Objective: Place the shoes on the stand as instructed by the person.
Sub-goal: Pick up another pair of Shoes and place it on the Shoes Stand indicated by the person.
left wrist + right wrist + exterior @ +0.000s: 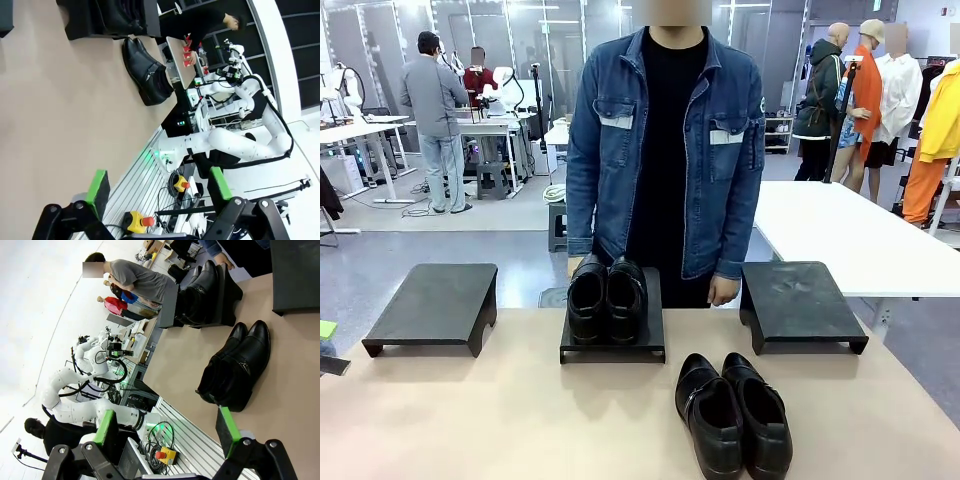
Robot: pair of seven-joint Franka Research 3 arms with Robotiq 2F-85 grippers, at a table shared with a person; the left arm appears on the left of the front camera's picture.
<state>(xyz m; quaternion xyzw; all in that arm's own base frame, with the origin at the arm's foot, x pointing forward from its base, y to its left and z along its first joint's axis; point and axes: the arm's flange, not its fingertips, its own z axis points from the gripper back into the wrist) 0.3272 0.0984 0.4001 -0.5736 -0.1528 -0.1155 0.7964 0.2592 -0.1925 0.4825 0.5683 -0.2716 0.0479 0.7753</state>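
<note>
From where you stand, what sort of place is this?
Likely a robotics lab staged for a shoe-display exercise: black stands and dress shoes on the table, a white workbench behind, and an emergency-stop button beside the table.

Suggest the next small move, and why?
Probably bring the right pincer, open and empty, over the strap pair: it lies on the table, right of centre, while the other pair already sits on the middle stand. The person's hand hangs loose, so the target stand is unclear.
</note>
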